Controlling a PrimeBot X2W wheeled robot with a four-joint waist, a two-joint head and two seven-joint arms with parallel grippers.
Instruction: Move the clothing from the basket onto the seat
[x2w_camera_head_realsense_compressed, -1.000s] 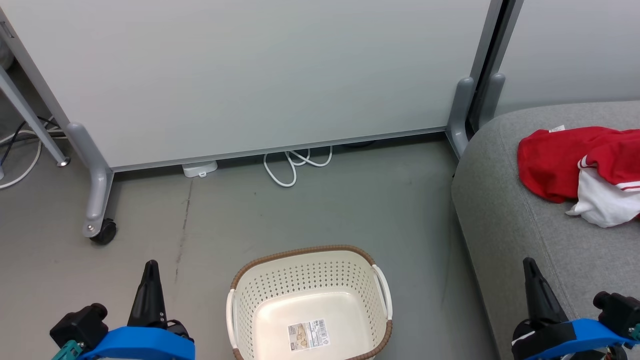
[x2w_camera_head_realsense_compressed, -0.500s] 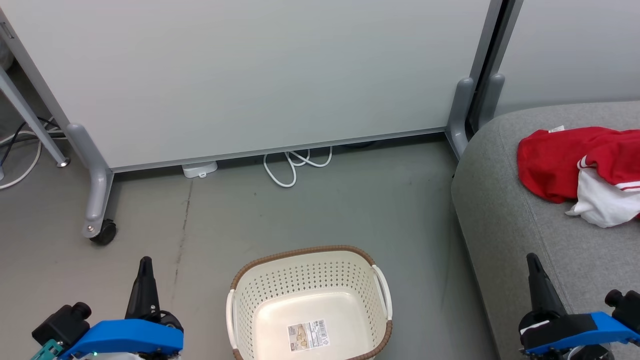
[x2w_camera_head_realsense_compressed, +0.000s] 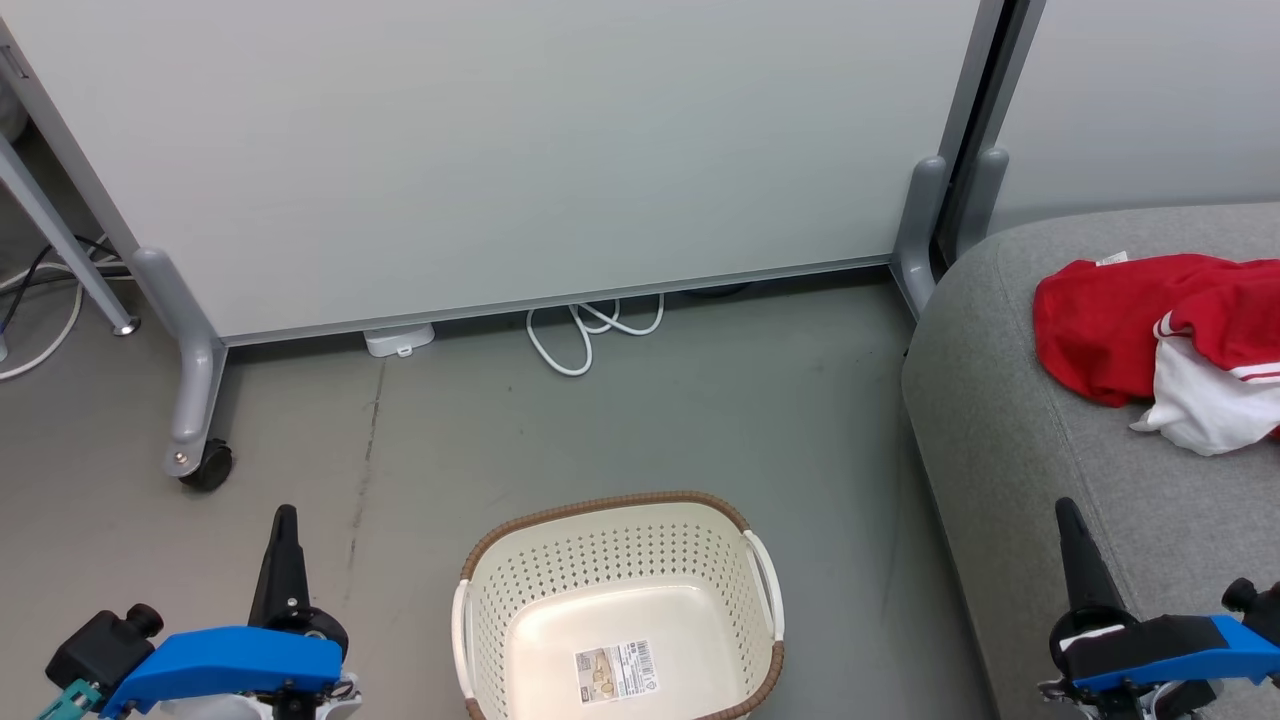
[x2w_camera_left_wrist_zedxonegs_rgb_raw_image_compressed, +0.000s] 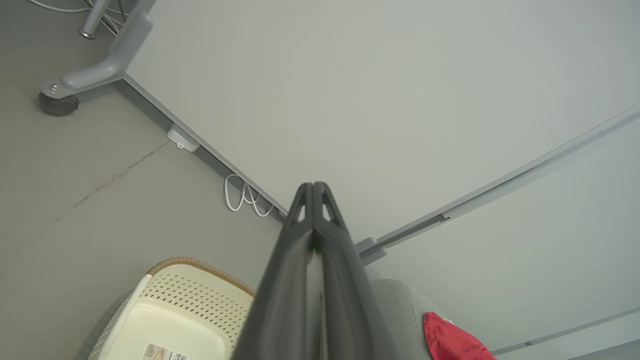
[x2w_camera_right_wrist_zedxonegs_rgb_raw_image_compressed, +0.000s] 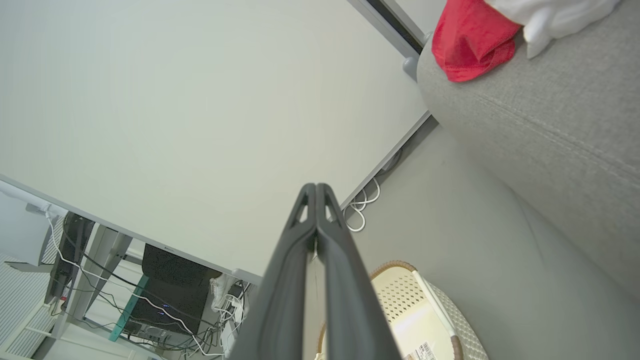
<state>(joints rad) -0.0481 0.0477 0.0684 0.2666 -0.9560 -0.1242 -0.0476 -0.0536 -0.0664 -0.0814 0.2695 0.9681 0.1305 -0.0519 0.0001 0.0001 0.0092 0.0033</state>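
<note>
The red and white clothing (x2w_camera_head_realsense_compressed: 1170, 335) lies crumpled on the grey seat (x2w_camera_head_realsense_compressed: 1010, 430) at the right; it also shows as the clothing (x2w_camera_right_wrist_zedxonegs_rgb_raw_image_compressed: 475, 40) and the clothing (x2w_camera_left_wrist_zedxonegs_rgb_raw_image_compressed: 452, 340) in the wrist views. The cream basket (x2w_camera_head_realsense_compressed: 500, 575) stands on the floor at bottom centre, holding nothing but a label sticker (x2w_camera_head_realsense_compressed: 616, 670). My left gripper (x2w_camera_head_realsense_compressed: 285, 515) is shut, left of the basket with nothing in it. My right gripper (x2w_camera_head_realsense_compressed: 1067, 510) is shut over the seat's front part, well short of the clothing. Both wrist views show the fingers pressed together: left gripper (x2w_camera_left_wrist_zedxonegs_rgb_raw_image_compressed: 313, 186), right gripper (x2w_camera_right_wrist_zedxonegs_rgb_raw_image_compressed: 316, 186).
A large white board on wheeled grey legs (x2w_camera_head_realsense_compressed: 195, 400) spans the back. A white cable loop (x2w_camera_head_realsense_compressed: 585, 335) and a small white box (x2w_camera_head_realsense_compressed: 400, 338) lie beneath it. The grey floor (x2w_camera_head_realsense_compressed: 650, 430) stretches between the board, basket and seat.
Both grippers have turned but barely moved, the left drifting slightly leftward. The clothing, basket and seat have not moved.
</note>
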